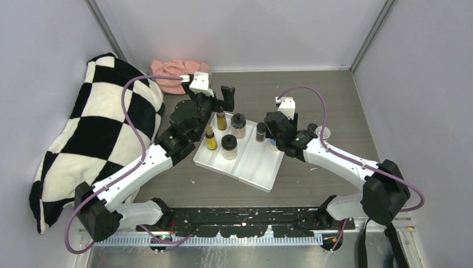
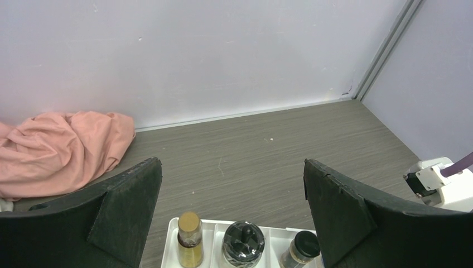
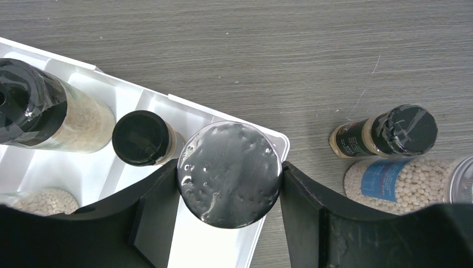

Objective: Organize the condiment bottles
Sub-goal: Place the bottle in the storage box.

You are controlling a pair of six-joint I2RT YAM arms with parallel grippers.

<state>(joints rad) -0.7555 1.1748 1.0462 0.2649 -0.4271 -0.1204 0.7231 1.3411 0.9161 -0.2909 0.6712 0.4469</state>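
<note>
I am holding my left fingers (image 2: 125,215) wide apart, empty, above the white compartmented plastic tray (image 1: 254,167). Sitting inside: two slim yellow brown-capped bottles (image 1: 210,138), two black-lidded beige jars (image 1: 229,146), one tiny dark bottle (image 1: 260,132). My right fingers (image 3: 312,218) are clamping a clear silver-lidded shaker (image 3: 228,173) over its corner. Waiting on the tabletop (image 3: 279,56): another tiny dark bottle (image 3: 385,134), another clear shaker (image 3: 390,178).

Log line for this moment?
left gripper: open, by tray | right gripper: shut on silver-lidded shaker at tray corner | off tray: dark bottle, standing shaker
</note>
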